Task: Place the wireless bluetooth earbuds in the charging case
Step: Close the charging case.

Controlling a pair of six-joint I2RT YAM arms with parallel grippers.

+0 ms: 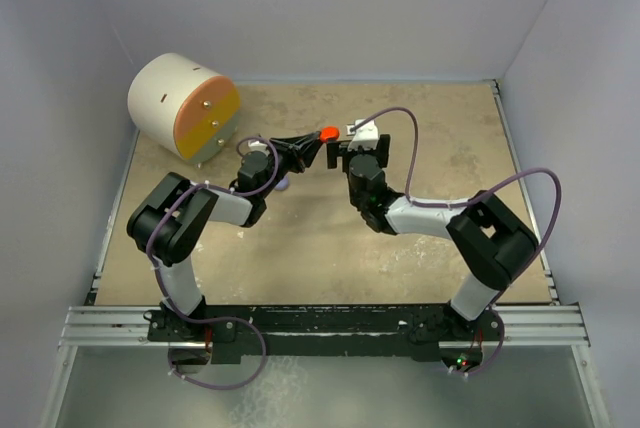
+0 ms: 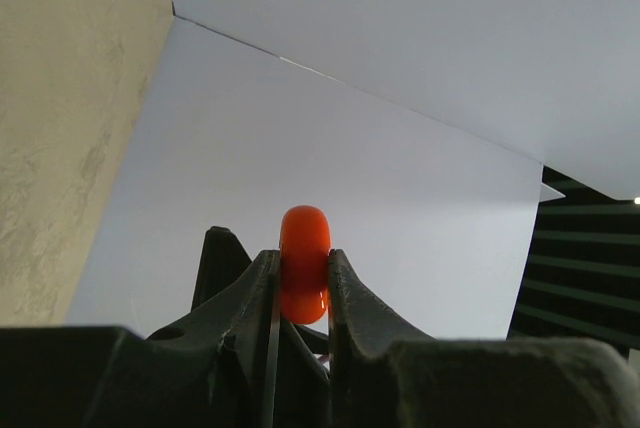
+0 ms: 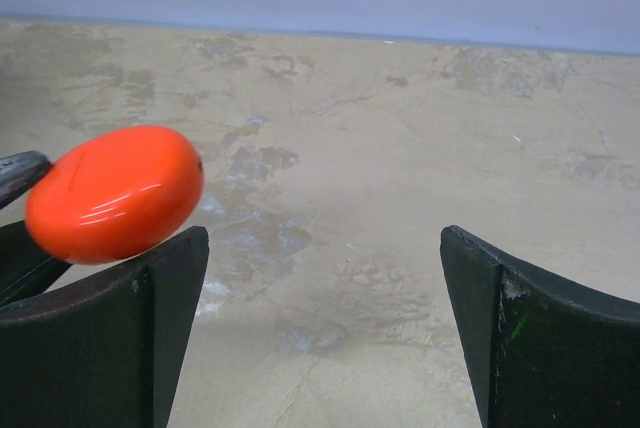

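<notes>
The table (image 1: 440,138) was a beige, mottled surface with pale stains and fine cracks. Plain white walls (image 1: 350,8) closed it in at the back and on both sides.

The red-orange charging case (image 1: 328,134) was held up above this surface, and I describe the other places from it. The left claw (image 1: 318,140) was closed on the case and pinched it on its two flat sides, so that the rounded edge stood out beyond the fingertips. The right claw (image 3: 322,248) stood just to the right of the case with its jaws wide apart and nothing between them. The case was beside its left finger, and I could not tell if they touched.

Just behind and to the right of the case there was a small white thing (image 1: 366,129). Far to the left and a little behind the case, a big cream drum (image 1: 175,98) with an orange face lay in the corner. In front of the case and to the left, under the left arm, a small lavender thing (image 1: 283,185) lay on the table. It was too small for me to say whether it was one of the earbuds, and I could not make out the earbuds in any view.
</notes>
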